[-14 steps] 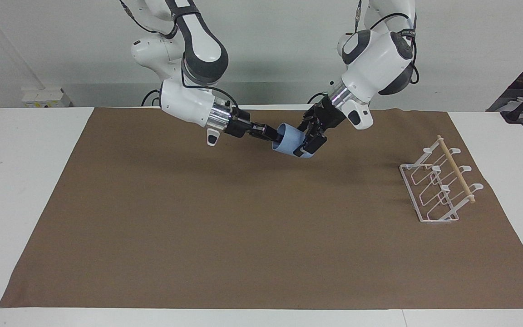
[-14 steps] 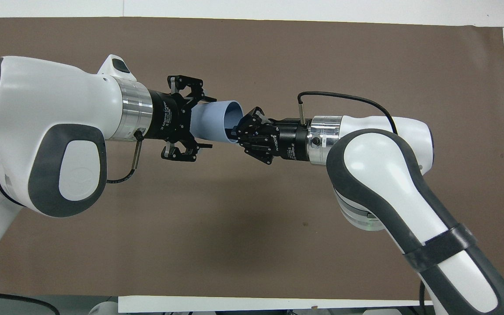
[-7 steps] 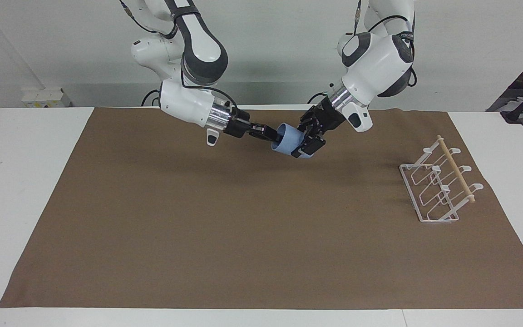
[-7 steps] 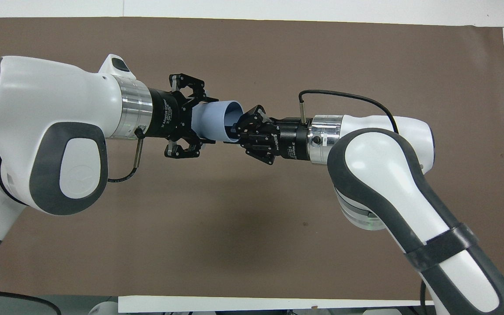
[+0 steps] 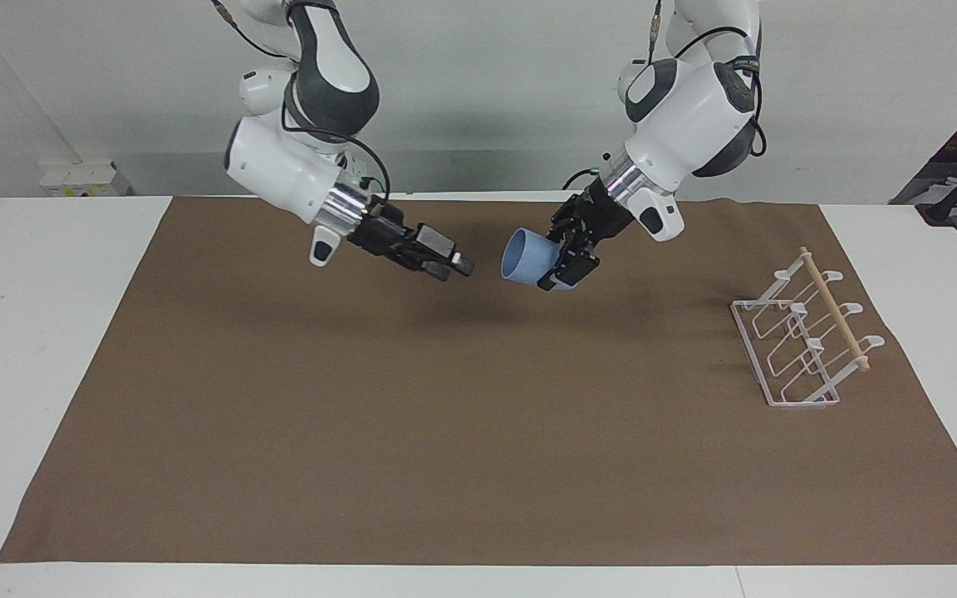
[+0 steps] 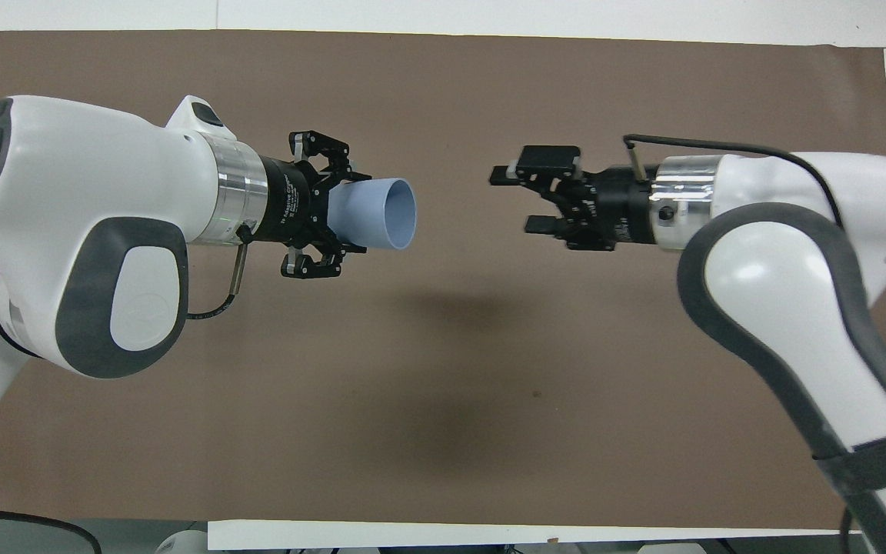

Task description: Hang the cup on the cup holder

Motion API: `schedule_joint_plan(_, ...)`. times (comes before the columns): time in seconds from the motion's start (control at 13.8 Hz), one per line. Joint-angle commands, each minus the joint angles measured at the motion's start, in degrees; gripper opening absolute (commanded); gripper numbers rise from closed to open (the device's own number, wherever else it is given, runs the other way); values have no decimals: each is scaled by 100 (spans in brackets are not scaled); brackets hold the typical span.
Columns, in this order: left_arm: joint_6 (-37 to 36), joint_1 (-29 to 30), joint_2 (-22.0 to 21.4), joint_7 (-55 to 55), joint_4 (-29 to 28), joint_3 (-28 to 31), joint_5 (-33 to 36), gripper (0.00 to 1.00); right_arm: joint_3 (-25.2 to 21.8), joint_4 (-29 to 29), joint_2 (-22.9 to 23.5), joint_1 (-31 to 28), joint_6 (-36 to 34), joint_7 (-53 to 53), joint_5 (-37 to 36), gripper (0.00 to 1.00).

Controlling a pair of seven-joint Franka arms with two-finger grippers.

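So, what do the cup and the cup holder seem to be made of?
The cup, held up by the left tool, looks like matte light-blue plastic: even colour, thin rim, no gloss. The cup holder looks like white-coated wire, thin bent loops on a rectangular base, with a pale rod on top, probably wood.

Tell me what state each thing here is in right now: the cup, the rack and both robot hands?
cup: held in the air on its side, mouth toward the right gripper.
cup holder: standing on the mat at the left arm's end, no cup on it.
left gripper: shut on the cup.
right gripper: open, holding nothing, over the mat.
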Motion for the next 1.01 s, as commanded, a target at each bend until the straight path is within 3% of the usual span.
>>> schedule_joint_plan(0.0, -640, 89, -21, -232, 73, 68, 1075, 28, 55, 266, -99, -783, -665, -74, -1728, 100)
schedule_joint_plan(0.14, -1186, 300, -56, -232, 108, 68, 2392, 28, 64, 845, -72, -1145, -1482, -257, -3486, 100)
schedule_joint_plan(0.29, -1582, 510, -56, -232, 143, 68, 3648, 28, 29, 1504, -72, -1409, -2571, -556, -4545, 100)
schedule_joint_plan(0.51, -1821, 695, -73, -266, 143, 68, 5250, 28, 12, 2130, -63, -1735, -3592, -1171, -5171, 100)
schedule_joint_plan(0.72, -1742, 994, 23, -293, 65, 59, 6831, 28, 38, 2737, -37, -1893, -4683, -1287, -5322, 100)
schedule_joint_plan(0.94, -1803, 1004, 505, -774, -138, 59, 8134, 28, -67, 2729, 68, -1562, -4668, -1744, -5507, 100)
